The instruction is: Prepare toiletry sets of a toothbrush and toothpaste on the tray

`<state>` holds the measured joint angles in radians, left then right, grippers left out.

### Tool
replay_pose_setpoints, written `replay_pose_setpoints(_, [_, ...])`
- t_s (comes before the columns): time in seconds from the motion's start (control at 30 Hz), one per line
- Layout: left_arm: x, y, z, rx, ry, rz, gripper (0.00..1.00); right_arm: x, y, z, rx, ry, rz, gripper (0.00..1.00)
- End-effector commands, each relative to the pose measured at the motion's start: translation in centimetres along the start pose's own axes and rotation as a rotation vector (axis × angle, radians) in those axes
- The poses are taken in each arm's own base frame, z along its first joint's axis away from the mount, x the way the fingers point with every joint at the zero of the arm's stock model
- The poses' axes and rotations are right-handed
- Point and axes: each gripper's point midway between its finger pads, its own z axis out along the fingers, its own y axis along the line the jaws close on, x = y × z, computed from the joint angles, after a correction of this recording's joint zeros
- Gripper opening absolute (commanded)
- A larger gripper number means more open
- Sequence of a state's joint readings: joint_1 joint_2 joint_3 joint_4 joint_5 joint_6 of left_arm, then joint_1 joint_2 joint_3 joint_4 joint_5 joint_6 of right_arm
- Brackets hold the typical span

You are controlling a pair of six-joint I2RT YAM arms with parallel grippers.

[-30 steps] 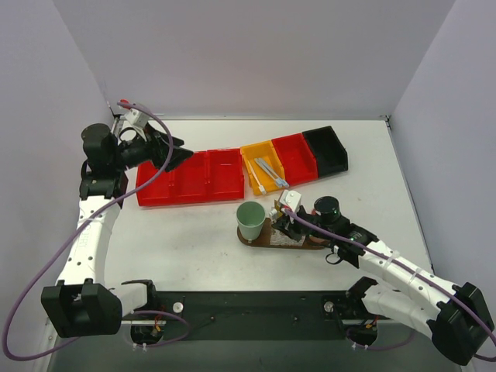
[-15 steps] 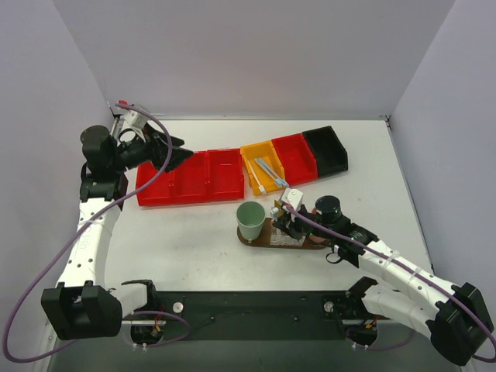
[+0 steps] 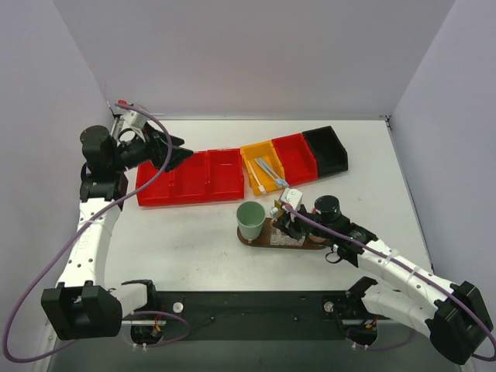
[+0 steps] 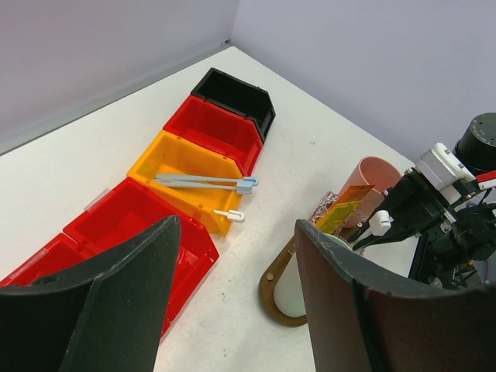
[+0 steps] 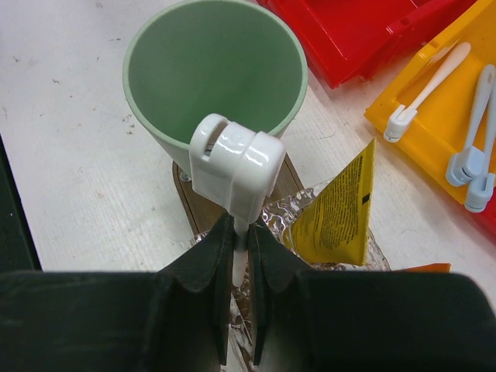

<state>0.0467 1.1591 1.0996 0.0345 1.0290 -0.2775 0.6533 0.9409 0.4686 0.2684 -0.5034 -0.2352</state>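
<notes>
A white table [image 3: 194, 256] sits boxed in by pale lilac walls [image 3: 256, 54]. At far left the left gripper [image 3: 178, 152] hangs raised with its jaws spread wide and nothing between them. Below and ahead of those jaws lies a row of red bins [image 3: 190, 177]. Further ahead is the yellow bin [image 4: 167, 155], with spare toothbrushes [image 4: 203, 181] lying flat inside it, white with pale blue ends.

Toward the middle, the green cup [image 3: 250, 220] stands upright on the left end of the tray [image 3: 260, 239], a dark brown oval board. The right gripper [image 5: 240, 232] is over that tray, jaws clenched on the slim stem of a white toothbrush [image 5: 236, 167]. The toothbrush's broad white end sticks up out of the jaws. In the right wrist view the cup sits just beyond the fingertips, close to the held toothbrush, though I cannot tell whether they touch.

To the right of those jaws a yellow toothpaste tube [image 5: 333, 209] stands tilted in a crinkled clear wrap [image 5: 291, 209] on the tray. From the left wrist view a salmon cup [image 4: 372, 182] shows right behind the tube; whether the tube is inside it I cannot tell.

Beyond the right jaws, past the yellow bin, come one more red bin [image 3: 298, 159] and then the black bin [image 3: 325, 149] at the row's right end
</notes>
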Motion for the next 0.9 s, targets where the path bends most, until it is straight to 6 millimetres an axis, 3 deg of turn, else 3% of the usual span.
replay_pose_setpoints(0.0, [-1.28, -0.98, -0.38, 0.023, -0.033, 0.063, 0.71, -1.05, -0.02, 0.16, -0.014, -0.050, -0.016, 0.05])
replay_pose_setpoints(0.57, [-0.87, -0.80, -0.35, 0.021, -0.026, 0.056, 0.71, -0.27, 0.28, 0.06, -0.024, -0.041, -0.028, 0.15])
replay_pose_setpoints(0.87, [-0.97, -0.86, -0.40, 0.018, -0.027, 0.059, 0.71, -0.33, 0.34, -0.03, -0.025, -0.047, -0.036, 0.15])
